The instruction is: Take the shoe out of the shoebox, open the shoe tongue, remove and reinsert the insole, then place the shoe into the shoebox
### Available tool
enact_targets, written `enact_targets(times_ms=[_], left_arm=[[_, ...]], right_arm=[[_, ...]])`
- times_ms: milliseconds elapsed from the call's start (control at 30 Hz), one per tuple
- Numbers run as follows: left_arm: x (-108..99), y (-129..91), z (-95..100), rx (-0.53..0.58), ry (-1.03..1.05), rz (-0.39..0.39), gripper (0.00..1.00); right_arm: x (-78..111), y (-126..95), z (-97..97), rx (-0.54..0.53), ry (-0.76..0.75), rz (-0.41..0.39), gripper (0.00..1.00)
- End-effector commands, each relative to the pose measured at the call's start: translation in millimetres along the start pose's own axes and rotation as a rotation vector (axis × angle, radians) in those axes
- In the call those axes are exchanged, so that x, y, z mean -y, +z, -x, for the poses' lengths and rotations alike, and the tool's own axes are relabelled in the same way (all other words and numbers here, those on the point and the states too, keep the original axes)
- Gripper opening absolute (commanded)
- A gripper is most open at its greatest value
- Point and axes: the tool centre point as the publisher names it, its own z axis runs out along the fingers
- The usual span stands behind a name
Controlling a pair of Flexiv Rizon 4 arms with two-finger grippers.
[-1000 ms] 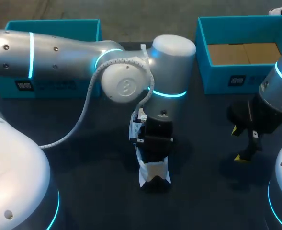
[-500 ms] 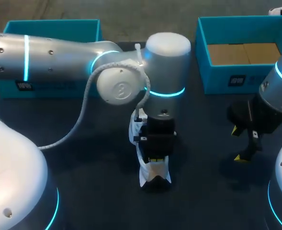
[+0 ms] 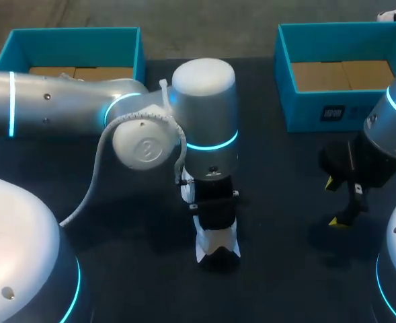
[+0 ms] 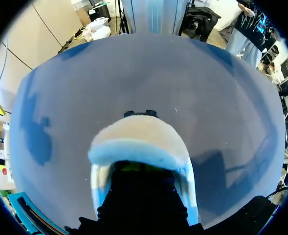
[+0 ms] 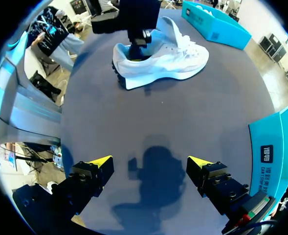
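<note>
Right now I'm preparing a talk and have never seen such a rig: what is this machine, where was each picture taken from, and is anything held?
It is a robot with two silver arms at a dark table. One picture looks down from above; the two round ones come from a camera on each wrist. A white lace-up sneaker stands on the table, with two open teal cardboard boxes at the far side. The left hand sits inside the sneaker's opening; whether it grips is hidden. The right hand hangs open and empty.
</note>
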Motion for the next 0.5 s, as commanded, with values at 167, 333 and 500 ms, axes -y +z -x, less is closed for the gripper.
enact_targets(times_ms=[167, 333, 500], left_arm=[[-2.9, -5.5, 8.9, -0.019, 0.009, 0.013, 0.00], [4.1, -17.5, 11.4, -0.046, 0.048, -0.041, 0.00], [8.5, -2.4, 11.0, -0.158, 0.069, -0.049, 0.00]], right_arm=[[0.7, 0.4, -1.3, 0.003, -0.001, 0.000, 1.00], [0.7, 0.4, -1.3, 0.003, -0.001, 0.000, 1.00], [0.7, 0.4, -1.3, 0.003, -0.001, 0.000, 1.00]])
